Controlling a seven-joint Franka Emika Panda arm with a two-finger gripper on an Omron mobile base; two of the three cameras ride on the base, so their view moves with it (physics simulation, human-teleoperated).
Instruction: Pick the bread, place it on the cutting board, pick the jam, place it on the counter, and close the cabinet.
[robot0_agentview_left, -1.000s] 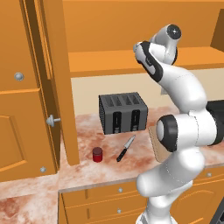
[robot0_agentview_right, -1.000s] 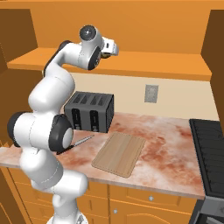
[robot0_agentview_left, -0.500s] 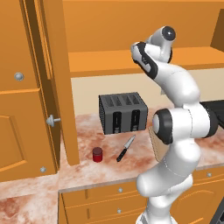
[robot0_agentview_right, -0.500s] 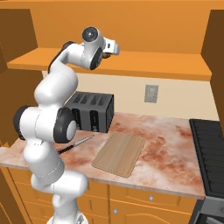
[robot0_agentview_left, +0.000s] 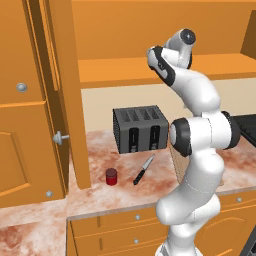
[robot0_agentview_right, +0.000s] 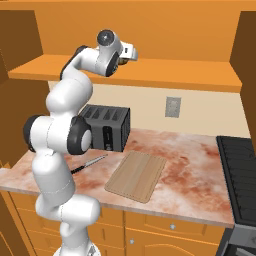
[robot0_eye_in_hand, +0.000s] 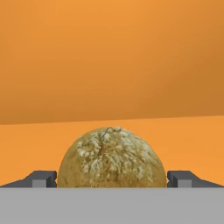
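Hand view puts me right behind the end effector (robot0_eye_in_hand: 112, 179): its two dark fingertips (robot0_eye_in_hand: 41, 178) stand spread wide, one on each side of the bread roll (robot0_eye_in_hand: 112, 157), with the roll sitting between them. I cannot tell whether either tip is touching the crust. The roll is round, yellow-brown and lumpy, dusted pale on top, and it rests on the orange shelf floor of the cabinet (robot0_eye_in_hand: 109, 65), with the cabinet's back wall rising behind it.

From the left base view, the white arm (robot0_agentview_left: 197, 150) rises from the lower right and bends up and back, so the wrist reaches into the open wall cabinet above the table (robot0_agentview_left: 105, 190). The cabinet door (robot0_agentview_left: 60, 90) hangs open at the left, seen nearly edge-on, with a tall side cabinet (robot0_agentview_left: 20, 125) further left. On the marbled table below, the red jam jar (robot0_agentview_left: 111, 176) with its dark lid stands upright near the front edge, just beside a black-handled knife (robot0_agentview_left: 143, 170) that lies at a slant to its right. Behind both, a black toaster (robot0_agentview_left: 140, 129) sits against the wall.

From the right base view, the hand (robot0_agentview_right: 125, 52) points over the shelf of the cabinet (robot0_agentview_right: 150, 70). The cutting board (robot0_agentview_right: 136, 175), a light tan rectangle, lies flat and bare on the table to the right of the toaster (robot0_agentview_right: 107, 127), well below the hand. The knife (robot0_agentview_right: 90, 163) shows left of the board, and a dark stovetop (robot0_agentview_right: 240, 175) borders the table at far right.
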